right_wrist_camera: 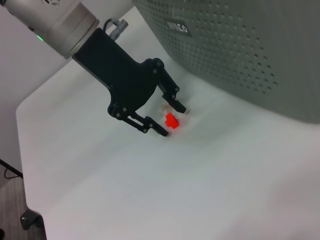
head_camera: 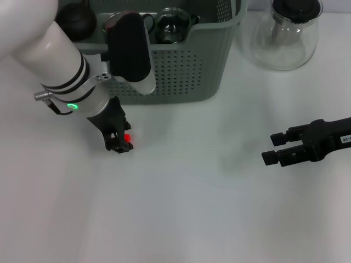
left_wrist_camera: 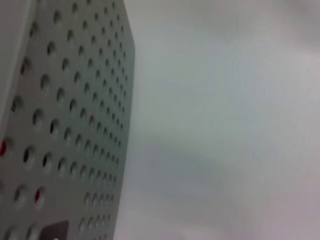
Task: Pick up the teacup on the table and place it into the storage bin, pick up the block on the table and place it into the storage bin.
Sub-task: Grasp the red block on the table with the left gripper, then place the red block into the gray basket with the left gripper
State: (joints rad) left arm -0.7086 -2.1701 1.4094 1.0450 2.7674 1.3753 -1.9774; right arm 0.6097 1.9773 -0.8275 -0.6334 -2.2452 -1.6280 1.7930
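Head view: left gripper (head_camera: 122, 143) sits low on the table (head_camera: 181, 208) at left of centre, fingers apart, straddling the small red block (head_camera: 128, 138), which rests on the tabletop just in front of the storage bin (head_camera: 181, 71) at upper centre. A dark teapot (head_camera: 77, 19) already lies inside the bin at upper left. Right gripper (head_camera: 269, 148) hovers at right edge, fingers apart, holding nothing; glass teapot (head_camera: 282, 35) stands at upper right.

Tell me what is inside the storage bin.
The storage bin holds a dark round teapot and glass cups near its rim. The left arm and the bin's wall cover the rest of its inside.
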